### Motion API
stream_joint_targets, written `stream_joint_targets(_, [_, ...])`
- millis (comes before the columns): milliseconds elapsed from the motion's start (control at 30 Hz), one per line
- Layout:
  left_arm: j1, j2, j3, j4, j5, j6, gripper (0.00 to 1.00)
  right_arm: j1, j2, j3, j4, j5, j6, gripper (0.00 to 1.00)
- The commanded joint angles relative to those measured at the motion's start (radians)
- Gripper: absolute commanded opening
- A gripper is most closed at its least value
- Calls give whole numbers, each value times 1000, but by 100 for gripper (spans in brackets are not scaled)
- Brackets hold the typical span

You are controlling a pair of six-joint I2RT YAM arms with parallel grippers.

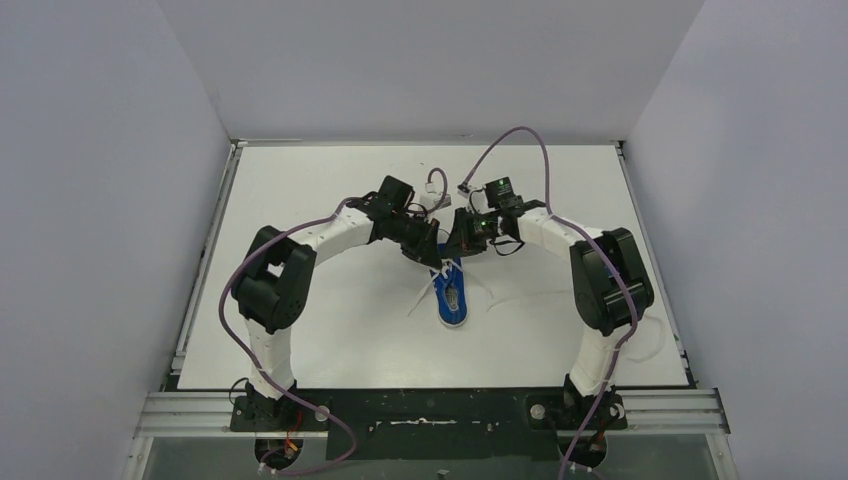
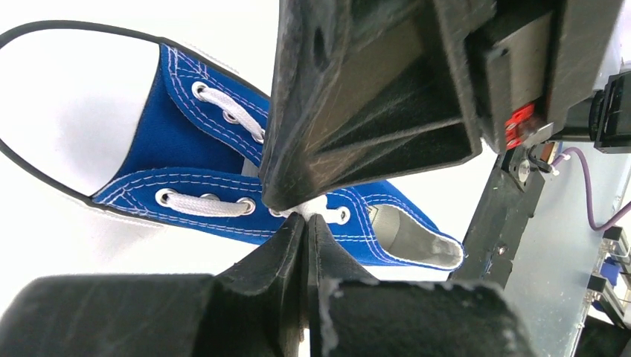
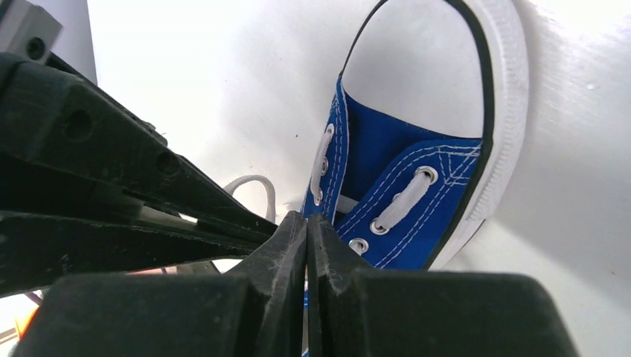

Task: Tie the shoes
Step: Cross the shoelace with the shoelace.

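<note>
1. Table (image 1: 300,200): white surface carrying 1 shoe. A 2nd shoe is not visible in any view.

2. Arms: the left arm (image 1: 285,270) and right arm (image 1: 605,275) curve inward and meet over the middle of the table, directly above the shoe. Judgement: both are brought to the same spot so that each can work 1 lace end close to the top eyelets.

3. Shoe (image 1: 455,300): blue canvas, lying sole-down near the table centre, with its white toe cap (image 3: 476,97) pointing away from the arm bases. As a container, its ankle opening (image 2: 417,242) shows only grey lining, with nothing inside.

4. Left gripper (image 2: 306,222): fingers pressed together at the upper eyelets. A bit of white lace shows right at the tips and appears to be pinched there.

5. Right gripper (image 3: 306,219): fingers closed tight, tip to tip with the left one. Whether any lace is caught between them cannot be told.

6. White laces (image 2: 205,204): threaded flat across the lower eyelets. A loose loop (image 3: 257,182) lies on the table beside the shoe, and strands trail off both sides. No bow is visible, so tying is judged unfinished.
</note>
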Motion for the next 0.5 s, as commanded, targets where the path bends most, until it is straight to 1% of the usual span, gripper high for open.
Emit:
stream_joint_targets(0, [2,-49,-5,9,60,2,4,-26,-100,-20,107,27,55,0])
stream_joint_targets(67, [7,-45,-27,33,88,-31,9,-27,-110,-55,149,14,83,0])
stream_joint_targets(200, [26,-67,-87,140,119,-106,20,-29,-129,-97,204,13,117,0])
stream_joint_targets(300, [39,-82,-114,174,145,-128,32,-31,-141,-112,222,16,131,0])
stream_joint_targets(367, [55,-84,-137,234,170,-171,39,-31,-147,-126,245,15,146,0])
stream_joint_targets(467, [78,-73,-153,313,190,-255,46,-32,-153,-148,284,13,179,0])
